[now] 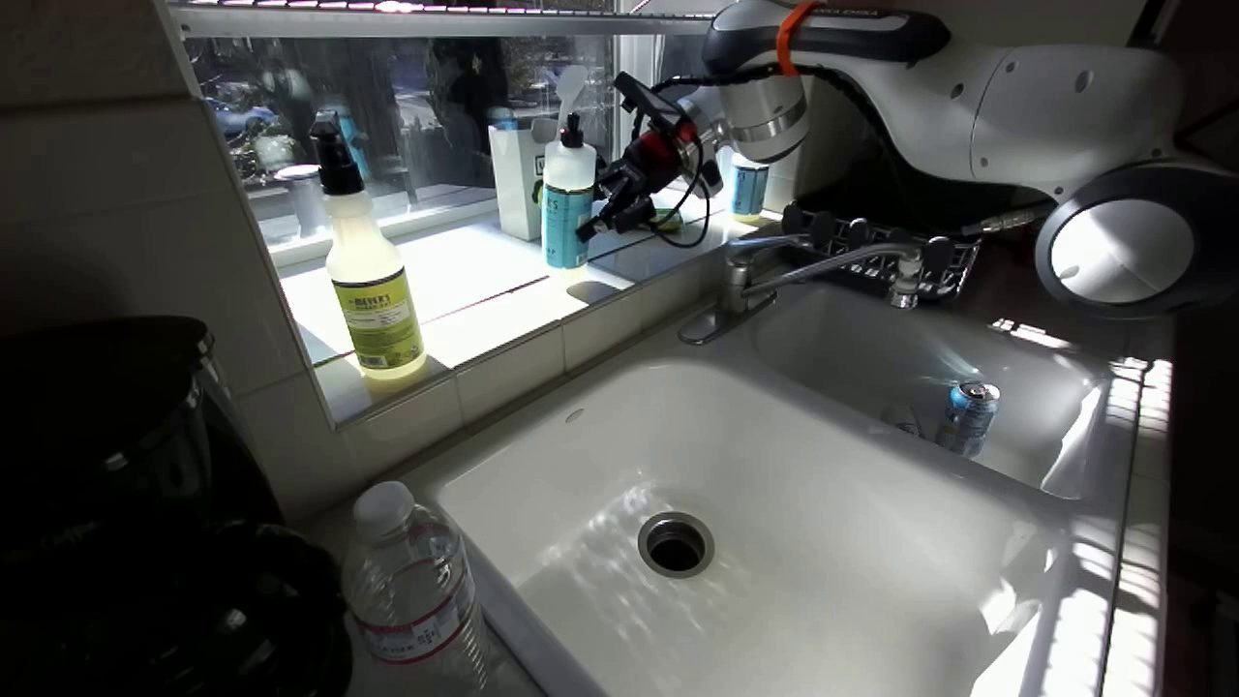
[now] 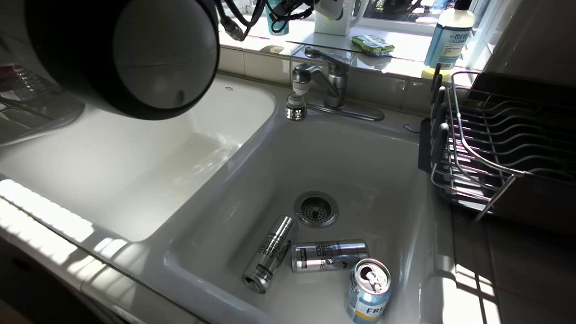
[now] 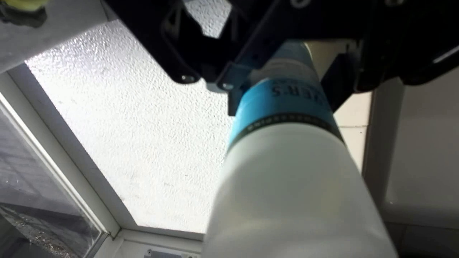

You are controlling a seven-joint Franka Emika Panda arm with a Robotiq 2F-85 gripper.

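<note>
Windowsill (image 1: pixel 474 286), slanted fingers (image 3: pixel 339 82) around bottle (image 3: pixel 292 172).

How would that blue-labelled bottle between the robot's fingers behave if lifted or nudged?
The bottle would probably hold its shape, as its rounded shoulder looks smooth and undented. That smooth, curved surface could let it slip or twist in a grip. Being tall and narrow, it might tip if nudged high up.

A sunlit white windowsill (image 1: pixel 474 281); on it stand a yellow-labelled spray bottle (image 1: pixel 377 315), a white container (image 1: pixel 515 189) and a blue-labelled bottle (image 2: pixel 447 42); a green packet (image 2: pixel 372 45) lies flat.
</note>
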